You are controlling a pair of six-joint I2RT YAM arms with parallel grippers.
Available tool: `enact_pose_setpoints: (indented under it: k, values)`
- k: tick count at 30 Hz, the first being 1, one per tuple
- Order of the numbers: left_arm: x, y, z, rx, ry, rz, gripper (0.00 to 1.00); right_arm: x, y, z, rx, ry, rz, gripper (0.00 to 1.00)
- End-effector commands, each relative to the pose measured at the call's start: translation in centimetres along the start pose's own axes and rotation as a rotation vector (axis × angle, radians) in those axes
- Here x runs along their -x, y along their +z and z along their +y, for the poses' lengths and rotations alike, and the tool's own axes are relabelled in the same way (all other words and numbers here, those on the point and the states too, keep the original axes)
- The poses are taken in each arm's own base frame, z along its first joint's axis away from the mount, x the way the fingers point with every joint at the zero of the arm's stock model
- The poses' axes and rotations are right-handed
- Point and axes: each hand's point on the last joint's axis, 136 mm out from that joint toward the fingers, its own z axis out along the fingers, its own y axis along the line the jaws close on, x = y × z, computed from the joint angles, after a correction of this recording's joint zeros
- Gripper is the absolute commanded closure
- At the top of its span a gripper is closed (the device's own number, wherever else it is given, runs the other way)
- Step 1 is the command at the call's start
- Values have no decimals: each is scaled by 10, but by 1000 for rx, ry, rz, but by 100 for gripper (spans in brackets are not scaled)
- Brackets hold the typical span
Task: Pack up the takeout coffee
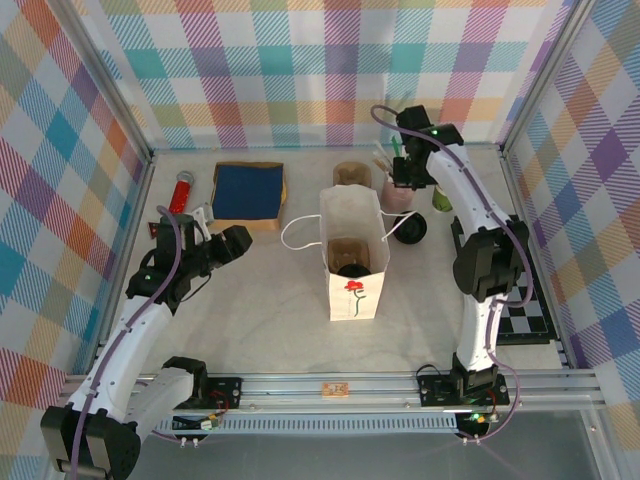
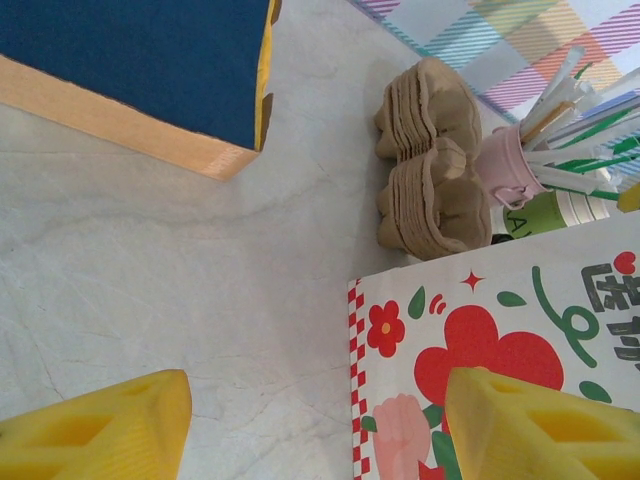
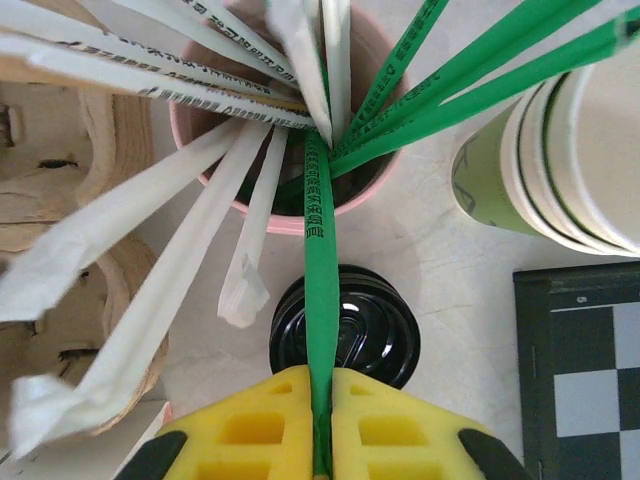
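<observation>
While my R claw (image 3: 322, 420) is pinched shut on a green wrapped straw (image 3: 318, 250), the takeout coffee (image 1: 350, 268) looks to be already down inside the white paper bag (image 1: 355, 295). I see a round black lid in a brown tray (image 1: 345, 248); the cup body is hidden under it, so that's my read, not certain.

The straw's long axis runs straight out ahead of my R fingertips into the pink cup (image 3: 285, 222), far end in among the other straws. A loose black lid (image 3: 375, 335) lies on the table just ahead of those fingertips, under the straw.

From the R claw, the bag mouth lies back toward my base & off to the left. It faces up, so I reckon the straw has to go in end-first, approx. vertical.

My L claw (image 2: 318, 425) is open, holding nothing, w/ the bag's printed side well off to its right. L sits empty, so prob. it steadies the bag while R does the drop.
</observation>
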Motion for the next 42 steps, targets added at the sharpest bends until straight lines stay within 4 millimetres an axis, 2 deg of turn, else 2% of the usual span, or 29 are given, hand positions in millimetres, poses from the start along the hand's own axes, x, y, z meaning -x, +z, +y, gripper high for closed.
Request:
enact_pose_setpoints:
  k: [1, 9, 16, 20, 31, 42]
  values:
    - [8, -8, -10, -10, 35, -18, 32, 7, -43, -6, 8, -16, -72, 90]
    - [9, -9, -12, -14, 39, -23, 32, 5, -68, -9, 23, -25, -102, 90]
    - [10, -11, -13, -13, 42, -24, 32, 2, -66, -7, 29, -36, -84, 90]
    - [10, -13, -12, -9, 49, -25, 32, 2, -71, -3, 46, -38, -86, 90]
    - [12, -12, -11, 1, 56, -29, 32, -4, -100, 2, 73, -72, -90, 91]
    - [12, -11, -10, 4, 61, -29, 32, -11, -128, -1, 84, -78, -116, 94]
